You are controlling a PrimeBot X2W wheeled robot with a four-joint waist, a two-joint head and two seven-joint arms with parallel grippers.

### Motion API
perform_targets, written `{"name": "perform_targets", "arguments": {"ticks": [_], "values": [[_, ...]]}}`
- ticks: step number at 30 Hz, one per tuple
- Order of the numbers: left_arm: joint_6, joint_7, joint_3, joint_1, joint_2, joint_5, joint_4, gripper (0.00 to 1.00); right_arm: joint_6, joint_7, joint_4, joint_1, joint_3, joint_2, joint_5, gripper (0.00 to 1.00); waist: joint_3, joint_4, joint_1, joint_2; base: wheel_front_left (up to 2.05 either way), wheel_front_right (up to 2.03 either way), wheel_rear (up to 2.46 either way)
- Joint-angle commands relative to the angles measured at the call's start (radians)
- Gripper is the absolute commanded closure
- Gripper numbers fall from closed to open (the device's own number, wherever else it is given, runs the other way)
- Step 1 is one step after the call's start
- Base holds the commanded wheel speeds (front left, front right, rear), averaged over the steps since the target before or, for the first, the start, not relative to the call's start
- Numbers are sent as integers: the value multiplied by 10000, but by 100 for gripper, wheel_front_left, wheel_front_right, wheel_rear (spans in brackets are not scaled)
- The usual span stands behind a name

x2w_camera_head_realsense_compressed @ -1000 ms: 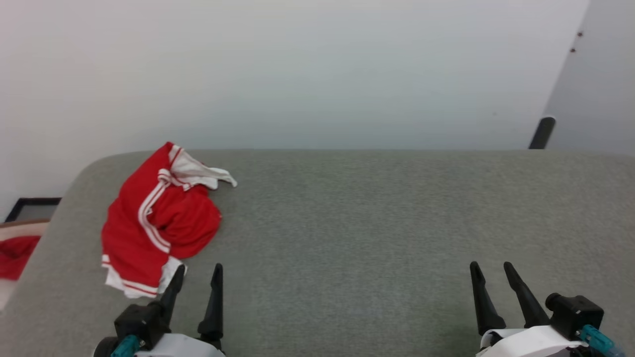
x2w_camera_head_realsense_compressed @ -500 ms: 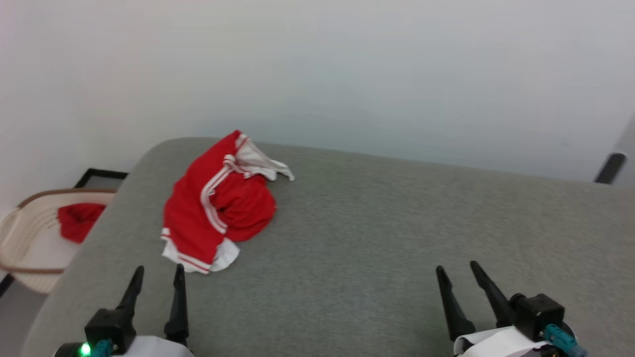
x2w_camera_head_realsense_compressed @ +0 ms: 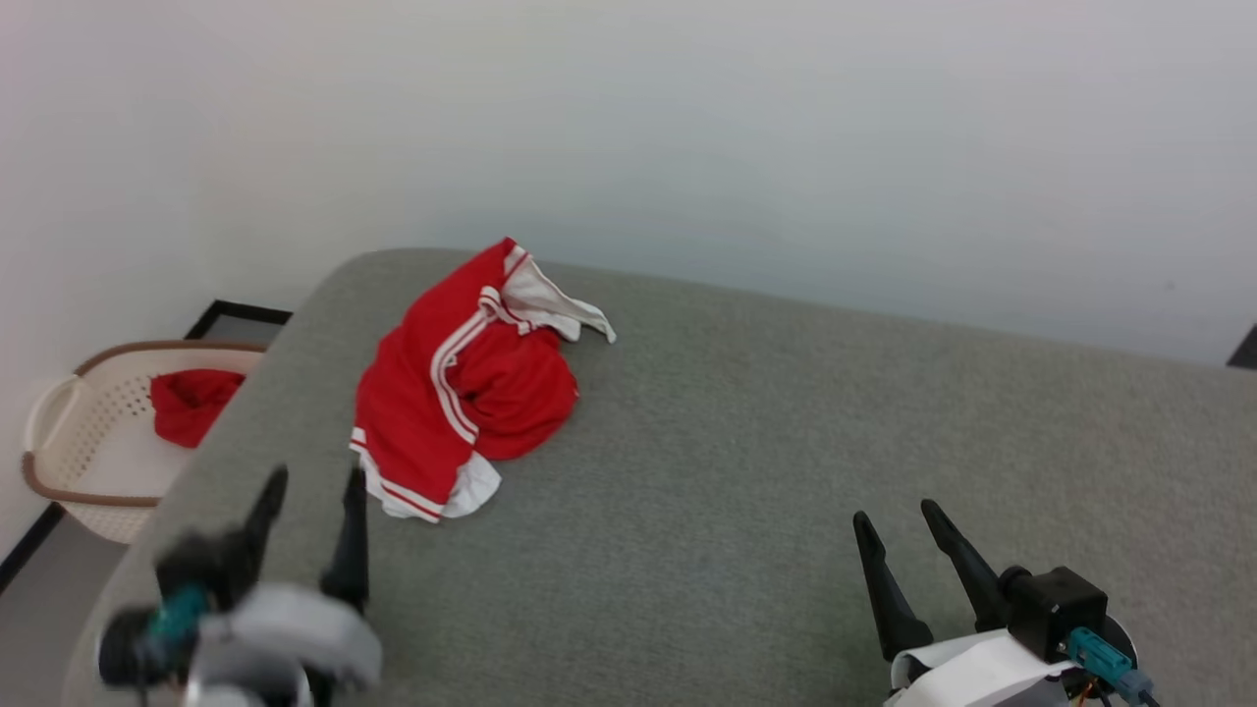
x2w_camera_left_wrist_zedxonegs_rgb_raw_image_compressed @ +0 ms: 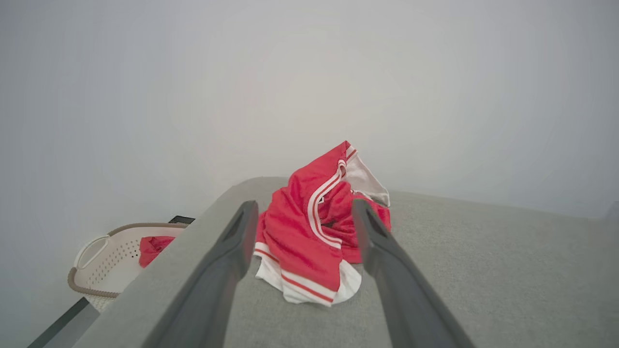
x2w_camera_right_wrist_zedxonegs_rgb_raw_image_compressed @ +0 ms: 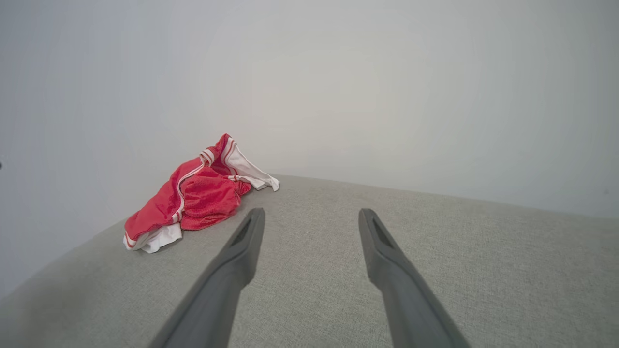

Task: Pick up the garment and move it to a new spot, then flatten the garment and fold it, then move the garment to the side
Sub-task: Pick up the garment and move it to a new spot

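Two grippers, one garment, one basket and a few fixtures, entered from left to right. Item: pale perforated laundry basket [x2w_camera_head_realsense_compressed: 167, 344] with a brown rim, on the floor at far left, beside and below the edge of the padded surface; contents, one crumpled red cloth [x2w_camera_head_realsense_compressed: 191, 403] lying toward its far side. Item: dark-framed panel [x2w_camera_head_realsense_compressed: 241, 316], flat on the floor between basket and wall, partly hidden by the surface's corner. Item: left gripper [x2w_camera_head_realsense_compressed: 316, 476], blurred in the head view, over the near left edge of the surface; fingers spread wide, nothing between them; in its wrist view the garment shows beyond and between the two fingers, untouched. Item: garment [x2w_camera_head_realsense_compressed: 462, 393], red with white striped trim, crumpled in a heap on the far left part of the surface near its rounded corner; a white sleeve trails toward the wall, and a white edge pokes out at the near side. Nothing lies between it and either gripper. Item: grey fabric surface [x2w_camera_head_realsense_compressed: 766, 442], wide, bare to the right of the garment. Item: plain pale wall [x2w_camera_head_realsense_compressed: 687, 128] behind. Item: right gripper [x2w_camera_head_realsense_compressed: 895, 511], near right, well apart from the garment; fingers spread wide, holding nothing. Item: dark object [x2w_camera_head_realsense_compressed: 1245, 349] at the right edge, too cropped to identify.
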Motion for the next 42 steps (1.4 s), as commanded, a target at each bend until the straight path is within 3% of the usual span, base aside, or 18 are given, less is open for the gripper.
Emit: {"name": "perform_targets", "arguments": {"ticks": [1,9,14,23,31,34,39,40,41,42], "values": [[-65,369,-17,-379,74,-317,28,0,4,-13,-45,-168,5,-10,-57,0,348,-321,0,-1,0,0,0],[-198,3747,-251,-3152,1636,-2123,-116,0,4,-11,-438,-956,109,-318,-265,0,2052,-1233,0,-1,0,0,0],[-202,6294,-333,-4801,2759,-3364,534,0,4,-11,-808,-1590,235,-429,-334,0,3307,-1875,0,-1,0,0,0],[18,10179,-741,-6475,3746,-4261,1985,0,4,-11,-1324,-2155,255,-462,-350,0,4712,-2671,0,-1,0,0,0],[585,11899,-934,-6958,4127,-4278,2774,0,4,-11,-1704,-2409,355,-408,-396,0,5460,-3086,0,-1,0,0,0],[734,12104,-1037,-6941,4220,-4156,3103,0,4,-11,-1757,-2483,345,-417,-390,0,5550,-3176,0,-1,0,0,0],[886,12063,-1181,-6704,3847,-4201,3658,0,4,-11,-1831,-2481,282,-387,-402,0,5523,-3196,0,-1,0,0,0],[913,12035,-1204,-6668,3788,-4210,3792,8,4,-11,-1839,-2472,264,-384,-397,0,5488,-3176,0,-1,0,0,0],[906,11978,-1238,-6649,3751,-4192,3880,89,4,-11,-1830,-2453,242,-384,-400,0,5434,-3148,0,-1,0,0,0],[927,11874,-1258,-6675,3759,-4135,3959,100,4,-11,-1823,-2426,220,-383,-404,0,5366,-3112,0,-1,0,0,0]]}}
